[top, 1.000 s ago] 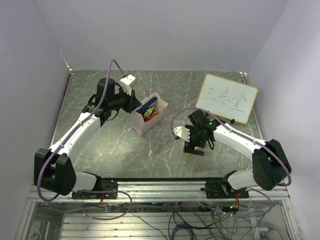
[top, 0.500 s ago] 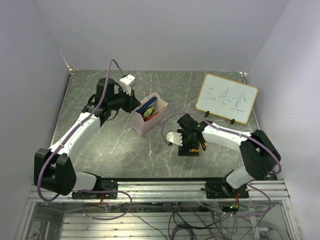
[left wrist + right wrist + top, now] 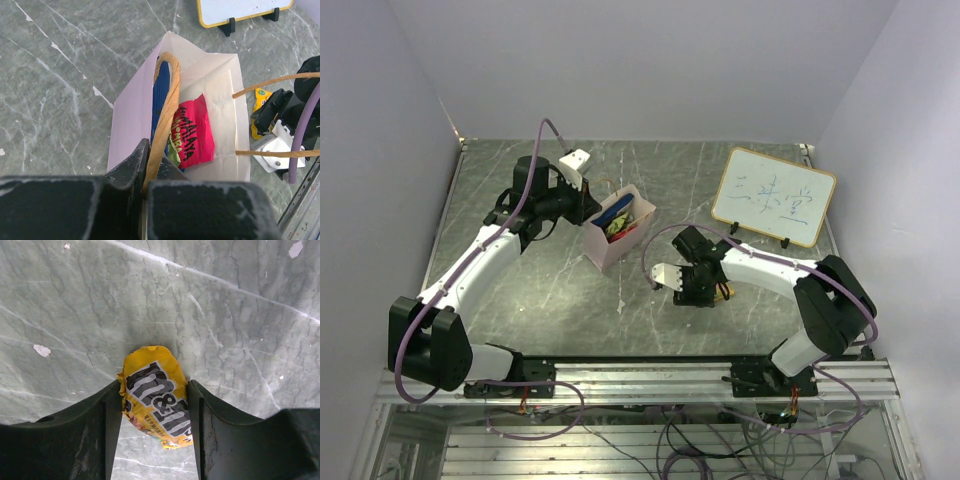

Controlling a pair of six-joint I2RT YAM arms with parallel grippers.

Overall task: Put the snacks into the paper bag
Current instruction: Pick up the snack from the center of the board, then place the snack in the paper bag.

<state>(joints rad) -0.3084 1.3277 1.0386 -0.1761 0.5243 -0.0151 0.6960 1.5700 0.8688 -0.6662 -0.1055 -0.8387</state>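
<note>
Close by, the right claw is down on the tabletop. It grips the yellow candy packet there, one finger touching each long side. I think the packet is light, crinkly and a bit slippery, so the middle looks like the best place to squeeze, but not too hard. Farther back stands the paper bag. The left claw is pinched tight on its thin handle. A pink packet and a blue packet sit inside. The white board is farthest away.
</note>
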